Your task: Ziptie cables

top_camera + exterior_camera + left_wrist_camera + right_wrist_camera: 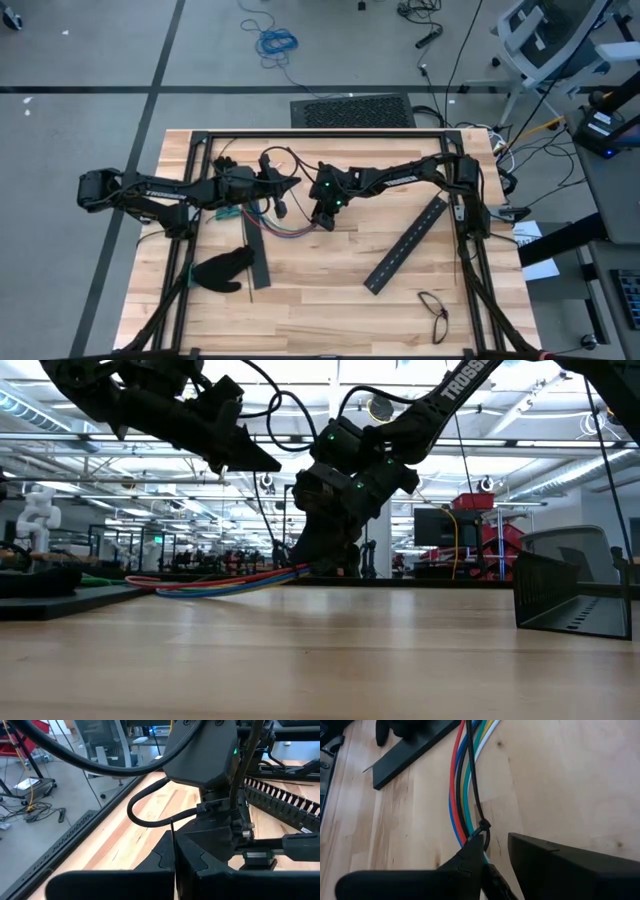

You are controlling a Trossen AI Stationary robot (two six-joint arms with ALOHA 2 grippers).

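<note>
While looped around cables (462, 795), ziptie (475, 785) beside part-open right claw (495, 851) mid-worktop; left claw (175, 865) clamped on ziptie tail, ready for cinching.

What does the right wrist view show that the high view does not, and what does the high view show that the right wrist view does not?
Only the right wrist view shows the ziptie looped around the cables, its head beside the right gripper.

Only the high view shows both arms, the left gripper raised nearby, the second slotted bar and the eyeglasses.

Both show the cables, a black glove and the nearer slotted bar.
</note>
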